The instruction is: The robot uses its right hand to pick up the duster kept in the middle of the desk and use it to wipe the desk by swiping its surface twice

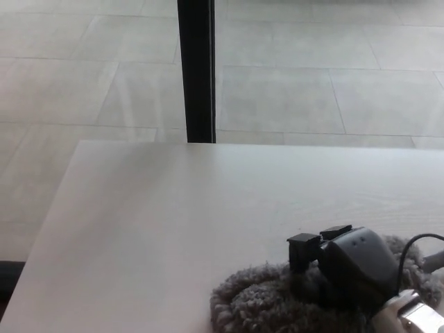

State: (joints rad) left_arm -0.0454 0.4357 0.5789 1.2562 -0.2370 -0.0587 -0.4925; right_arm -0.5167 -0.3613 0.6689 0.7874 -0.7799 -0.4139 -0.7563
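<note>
Grey, shaggy and rounded, the duster lies on the pale wood-grain counter near its front right edge. The black, smooth-shelled right hand presses down on top of it, blocky fingers curled into the fluff and holding it. A thin black cable loops behind the wrist. Beyond the counter, a dark post rises from the tiled floor.

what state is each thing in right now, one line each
right hand: down on the duster, fingers pressed into its fluff; grip not clear
duster: lying flat on the desk under the hand, near the front edge
desk: nothing on it but the duster
left hand: not in view
</note>
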